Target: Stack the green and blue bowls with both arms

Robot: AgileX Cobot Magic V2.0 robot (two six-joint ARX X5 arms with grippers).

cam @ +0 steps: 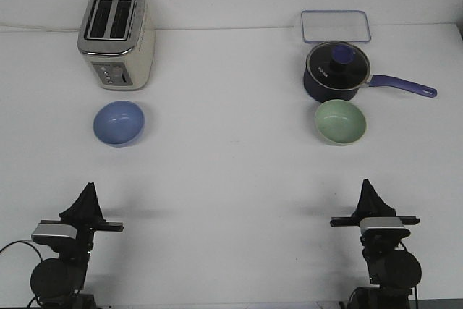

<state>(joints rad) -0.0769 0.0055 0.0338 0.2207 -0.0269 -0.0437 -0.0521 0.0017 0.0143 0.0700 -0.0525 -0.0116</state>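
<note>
The periwinkle blue bowl (119, 122) sits upright on the white table at the left, just in front of the toaster. The pale green bowl (340, 121) sits upright at the right, just in front of the saucepan. The two bowls are far apart. My left gripper (89, 192) hovers near the table's front left, well short of the blue bowl. My right gripper (367, 187) hovers near the front right, well short of the green bowl. Both grippers' fingers come together to a point and hold nothing.
A cream and silver toaster (116, 37) stands at the back left. A dark navy saucepan (336, 72) with a lid and a long handle pointing right stands at the back right. A clear rectangular tray (336, 26) lies behind it.
</note>
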